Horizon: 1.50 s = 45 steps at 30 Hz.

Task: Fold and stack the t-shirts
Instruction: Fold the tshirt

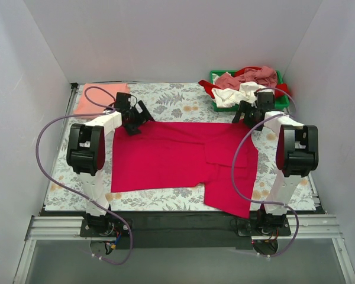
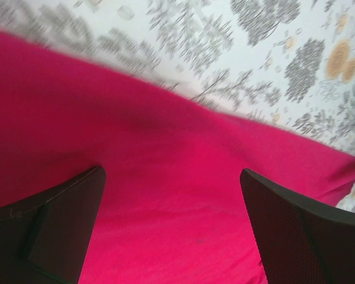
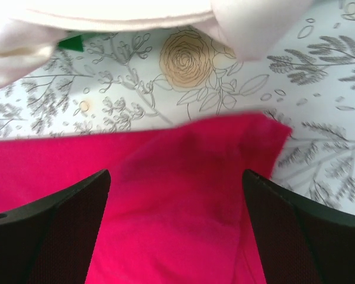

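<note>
Now the large crimson t-shirt [image 1: 177, 157] lies spread across the middle of the bench [image 1: 177, 94], flat over its left half, with a layer doubled over on the right and one flap running down toward the near edge. Its cloth looks smooth and vivid, with soft creases near the right side. The left hand [image 1: 136, 118] hangs over the shirt's far left corner with its fingers wide apart, nothing between them. The right hand [image 1: 248, 112] sits over the shirt's far right corner, also spread wide and holding nothing. The right wrist view shows that corner lying flat on the flowered cover, a fold of white cloth just beyond it. Over at the bench's far left corner, the salmon-pink tee [image 1: 97, 97] rests flat. At the far right corner, the green bin [image 1: 215, 75] holds a heap: the white tee [image 1: 236, 94], the dusty-pink tee [image 1: 257, 75] and the red tee [image 1: 208, 89], which spills over the rim.
</note>
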Available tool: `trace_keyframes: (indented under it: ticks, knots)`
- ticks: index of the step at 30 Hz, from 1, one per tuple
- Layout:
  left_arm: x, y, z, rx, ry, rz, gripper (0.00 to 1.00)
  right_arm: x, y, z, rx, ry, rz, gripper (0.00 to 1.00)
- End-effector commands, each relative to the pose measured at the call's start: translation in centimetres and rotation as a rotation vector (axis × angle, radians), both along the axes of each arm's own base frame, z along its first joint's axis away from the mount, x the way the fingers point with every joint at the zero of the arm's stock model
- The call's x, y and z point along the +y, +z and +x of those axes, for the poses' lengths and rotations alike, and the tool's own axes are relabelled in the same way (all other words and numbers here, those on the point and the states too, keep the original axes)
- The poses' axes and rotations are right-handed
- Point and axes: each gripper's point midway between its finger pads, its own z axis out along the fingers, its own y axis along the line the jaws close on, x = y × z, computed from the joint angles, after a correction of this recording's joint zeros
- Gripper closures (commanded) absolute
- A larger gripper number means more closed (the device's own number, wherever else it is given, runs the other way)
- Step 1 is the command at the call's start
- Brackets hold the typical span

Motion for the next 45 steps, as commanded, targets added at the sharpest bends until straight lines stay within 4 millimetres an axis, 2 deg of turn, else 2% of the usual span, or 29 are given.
trace_keyframes:
  ticks: [1,2,3,4,5,6,7,8,10,11,12,13,14,15,16,17,20,22,28,33,34,38,40,45]
  knots:
    - [1.5,3.3,-2.4,-0.027,0.038,0.061,0.02,-1.0,6.1,-0.9,-0.123,0.023,-0.037,0.02]
    - [1.5,4.0,-3.0,-0.031,0.056,0.048,0.02,-0.9,6.6,-1.6,-0.131,0.025,-0.033,0.02]
    - [1.6,4.3,-4.5,-0.029,0.063,0.048,0.02,-0.6,8.4,-2.2,-0.173,0.027,-0.028,0.02]
    - [1.4,4.7,-5.4,-0.031,0.065,0.045,0.02,-0.4,7.6,-3.7,-0.149,0.028,-0.02,0.02]
    - [1.4,4.8,-6.3,-0.028,0.069,0.048,0.02,-0.4,7.8,-4.4,-0.15,0.017,-0.011,0.02]
    - [1.0,5.8,-7.5,-0.042,0.073,0.041,0.02,-0.2,9.1,-5.3,-0.177,0.002,0.004,0.02]
    - [0.9,4.8,-9.2,-0.01,0.076,0.052,0.02,-0.1,8.9,-6.1,-0.173,-0.002,0.017,0.02]
    - [-0.1,4.7,-10.5,0.0,0.055,0.054,0.02,0.1,7.8,-7.5,-0.145,-0.005,0.03,0.02]
    - [-0.9,5.5,-12.7,-0.019,0.049,0.082,0.02,0.5,8.5,-9.0,-0.168,-0.002,0.057,0.02]
    - [-1.2,5.5,-13.9,-0.005,0.048,0.102,0.02,0.8,7.4,-10.3,-0.142,0.002,0.071,0.02]
    - [-3.6,5.7,-15.8,-0.008,-0.022,0.102,0.02,0.9,8.1,-10.9,-0.166,0.005,0.077,0.02]
    - [-4.0,6.4,-16.7,-0.022,0.002,0.093,0.02,1.0,8.0,-11.4,-0.166,0.006,0.078,0.02]
    - [-5.0,5.3,-19.3,0.017,-0.04,0.108,0.02,0.9,7.9,-11.9,-0.167,0.001,0.079,0.02]
    - [-5.4,4.7,-20.8,0.04,-0.048,0.103,0.02,0.9,7.7,-12.8,-0.17,-0.003,0.079,0.02]
    - [-5.7,4.4,-22.0,0.067,-0.015,0.077,0.02,0.9,7.6,-13.2,-0.173,-0.001,0.081,0.02]
    - [-5.4,3.1,-24.5,0.102,-0.014,0.096,0.02,0.9,7.5,-13.6,-0.172,-0.002,0.082,0.02]
    - [-5.7,2.0,-27.7,0.164,0.005,0.057,0.02,1.1,7.5,-14.5,-0.184,0.005,0.087,0.02]
    - [-4.0,0.3,-29.8,0.26,0.082,0.102,0.02,1.0,7.5,-14.7,-0.191,0.006,0.081,0.02]
    - [3.6,-1.7,-32.7,0.328,0.366,0.352,0.02,0.6,7.3,-15.1,-0.193,-0.009,0.064,0.02]
    - [6.1,-2.7,-32.9,0.359,0.496,0.439,0.02,0.5,7.1,-15.0,-0.187,-0.013,0.06,0.02]
    - [6.8,-3.4,-33.1,0.378,0.519,0.471,0.02,0.4,7.1,-15.0,-0.187,-0.016,0.055,0.02]
    - [9.6,-5.0,-32.2,0.453,0.628,0.472,0.02,0.0,6.9,-15.2,-0.188,-0.03,0.038,0.02]
    - [10.3,-5.4,-31.2,0.428,0.662,0.447,0.05,-0.2,7.2,-15.2,-0.198,-0.036,0.031,0.02]
    - [10.8,-5.2,-30.9,0.398,0.694,0.416,0.08,-0.3,7.3,-15.2,-0.205,-0.042,0.026,0.02]
